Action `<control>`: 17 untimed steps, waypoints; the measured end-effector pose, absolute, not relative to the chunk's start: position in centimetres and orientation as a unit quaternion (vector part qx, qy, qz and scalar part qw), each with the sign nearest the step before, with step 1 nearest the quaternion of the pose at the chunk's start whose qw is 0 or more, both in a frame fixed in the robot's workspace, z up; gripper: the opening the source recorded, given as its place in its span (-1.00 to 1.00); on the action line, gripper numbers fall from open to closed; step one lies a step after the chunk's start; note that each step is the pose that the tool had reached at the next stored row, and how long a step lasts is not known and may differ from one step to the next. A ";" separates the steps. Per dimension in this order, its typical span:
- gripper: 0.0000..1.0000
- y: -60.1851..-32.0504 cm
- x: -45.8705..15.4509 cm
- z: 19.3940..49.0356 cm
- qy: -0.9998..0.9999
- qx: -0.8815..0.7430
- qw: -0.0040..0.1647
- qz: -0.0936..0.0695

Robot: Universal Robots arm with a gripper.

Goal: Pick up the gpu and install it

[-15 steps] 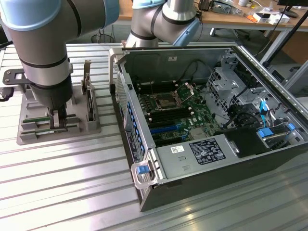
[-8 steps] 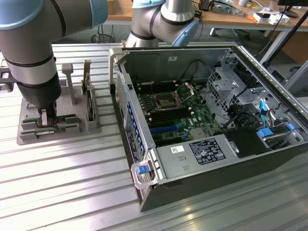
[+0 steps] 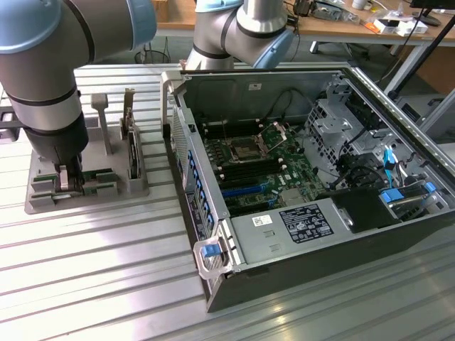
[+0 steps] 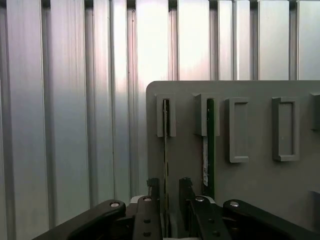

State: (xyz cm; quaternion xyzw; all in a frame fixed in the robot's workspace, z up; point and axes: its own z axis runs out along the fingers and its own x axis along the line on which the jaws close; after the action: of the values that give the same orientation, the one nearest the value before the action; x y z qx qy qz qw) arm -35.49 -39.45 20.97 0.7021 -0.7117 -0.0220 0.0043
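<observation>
the grey and pale-blue jointed arm point(image 3: 44, 78) comes down with its wrist held vertical. its black two-fingered gripper point(image 3: 69, 179) points straight down, dark fingers point(image 4: 153, 192) parted, a clear gap between them.

I see a ribbed metal worktop point(image 3: 106, 284) catching bright glare. Behind it, I make out a wooden desk point(image 3: 334, 27) cluttered with small items.

One robot arm point(image 3: 43, 85), one open computer case point(image 3: 256, 89), one grey rack point(image 4: 260, 190), two circuit sticks point(image 4: 165, 150) point(image 4: 210, 130)
</observation>
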 end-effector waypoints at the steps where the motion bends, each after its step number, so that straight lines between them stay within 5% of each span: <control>1: -0.40 -39.5 -35.5 20.9 -0.712 0.702 0.004 -0.022; 7: -0.40 -39.4 -35.5 20.8 -0.712 0.702 0.004 -0.022; 10: -0.56 -39.5 -35.5 20.8 -0.712 0.702 0.004 -0.022; 11: -0.76 -39.5 -35.5 20.8 -0.712 0.702 0.004 -0.022; 17: -0.76 -39.5 -35.5 20.8 -0.712 0.702 0.004 -0.022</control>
State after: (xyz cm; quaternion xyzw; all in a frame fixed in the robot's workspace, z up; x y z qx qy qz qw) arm -35.54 -39.45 20.76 0.7021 -0.7118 -0.0220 0.0043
